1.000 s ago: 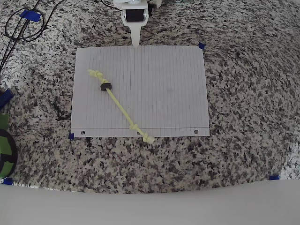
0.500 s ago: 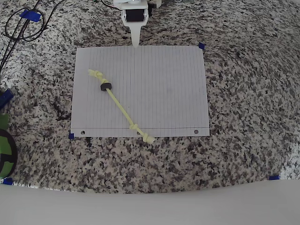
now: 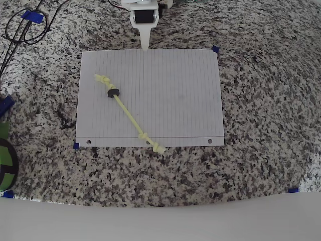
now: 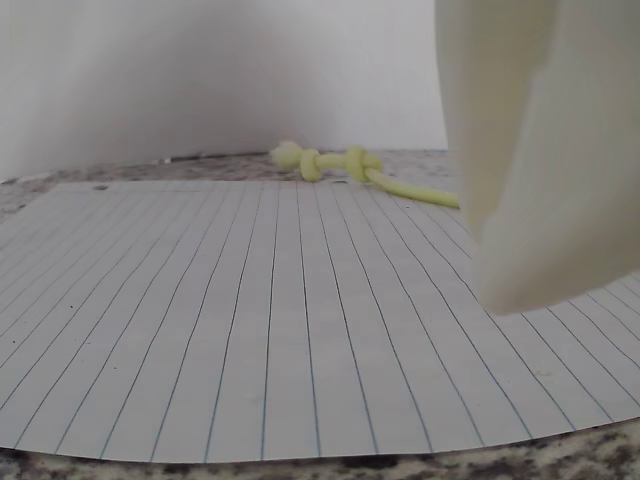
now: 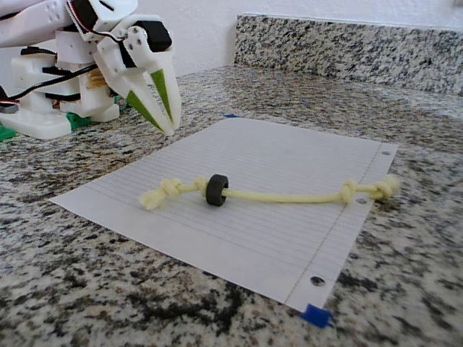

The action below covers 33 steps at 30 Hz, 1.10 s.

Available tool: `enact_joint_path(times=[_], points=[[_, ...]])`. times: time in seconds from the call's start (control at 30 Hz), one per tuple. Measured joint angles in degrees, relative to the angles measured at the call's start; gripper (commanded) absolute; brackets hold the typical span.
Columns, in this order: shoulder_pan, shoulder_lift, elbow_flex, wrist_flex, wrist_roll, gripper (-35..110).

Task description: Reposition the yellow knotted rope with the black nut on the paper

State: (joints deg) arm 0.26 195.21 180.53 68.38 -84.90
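The yellow knotted rope (image 3: 129, 114) lies diagonally across the left half of the white lined paper (image 3: 175, 90), from the upper left down to the punched lower edge. Its lower knot hangs just off that edge. The black nut (image 3: 113, 92) is threaded on the rope close to the upper-left knot. My white gripper (image 3: 145, 46) is shut and empty, its tip at the paper's top edge, well apart from the rope. In the fixed view the gripper (image 5: 168, 129) hovers behind the paper (image 5: 275, 155), with the nut (image 5: 216, 189) and rope (image 5: 289, 196) in front. The wrist view shows a knot (image 4: 320, 162) at the far end of the sheet.
Black cables (image 3: 20, 27) and blue tape (image 3: 31, 16) lie on the granite counter at the upper left. A green and black object (image 3: 5, 160) sits at the left edge. A granite backsplash (image 5: 347, 43) rises behind the counter, and the arm's base (image 5: 43, 108) stands at the left.
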Motion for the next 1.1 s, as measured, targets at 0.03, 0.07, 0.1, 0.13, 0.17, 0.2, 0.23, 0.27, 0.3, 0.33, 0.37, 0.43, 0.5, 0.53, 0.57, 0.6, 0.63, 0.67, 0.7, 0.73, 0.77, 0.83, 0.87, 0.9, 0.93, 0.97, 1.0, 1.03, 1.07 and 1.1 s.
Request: enact_joint_path(times=[0.03,0.07,0.1,0.13,0.17,0.2,0.23,0.27,0.3,0.33,0.37,0.43,0.5,0.53,0.57,0.6,0.63,0.67,0.7,0.73,0.77,0.83,0.87,0.9,0.93,0.97,1.0,1.03,1.07,1.1], points=[[0.00,0.00,0.00,0.00,0.00,8],[0.00,0.00,0.00,0.00,0.00,8],[0.00,0.00,0.00,0.00,0.00,8],[0.00,0.00,0.00,0.00,0.00,8],[0.00,0.00,0.00,0.00,0.00,8],[0.00,0.00,0.00,0.00,0.00,8],[0.00,0.00,0.00,0.00,0.00,8],[0.00,0.00,0.00,0.00,0.00,8],[0.00,0.00,0.00,0.00,0.00,8],[0.00,0.00,0.00,0.00,0.00,8],[0.00,0.00,0.00,0.00,0.00,8],[0.00,0.00,0.00,0.00,0.00,8],[0.00,0.00,0.00,0.00,0.00,8],[0.00,0.00,0.00,0.00,0.00,8],[0.00,0.00,0.00,0.00,0.00,8],[0.00,0.00,0.00,0.00,0.00,8],[0.00,0.00,0.00,0.00,0.00,8],[0.00,0.00,0.00,0.00,0.00,8],[-0.09,0.00,0.00,0.09,0.00,8],[-0.18,0.00,0.00,0.09,0.00,8],[-0.18,0.00,0.00,0.09,0.00,8],[-0.18,0.00,-0.18,-0.09,0.00,8],[-0.18,0.00,-0.44,-0.18,0.00,8],[-0.18,0.00,-0.88,-0.53,0.00,8],[-0.18,-0.18,-1.76,-1.14,0.00,8],[-0.18,-0.70,-2.81,-1.93,0.00,8],[-0.18,-1.85,-4.04,-2.90,0.00,8],[-0.18,-3.43,-5.80,-3.87,0.00,8],[-0.18,-5.27,-7.82,-4.75,0.00,8],[-0.18,-7.21,-9.67,-5.45,-0.18,8]])
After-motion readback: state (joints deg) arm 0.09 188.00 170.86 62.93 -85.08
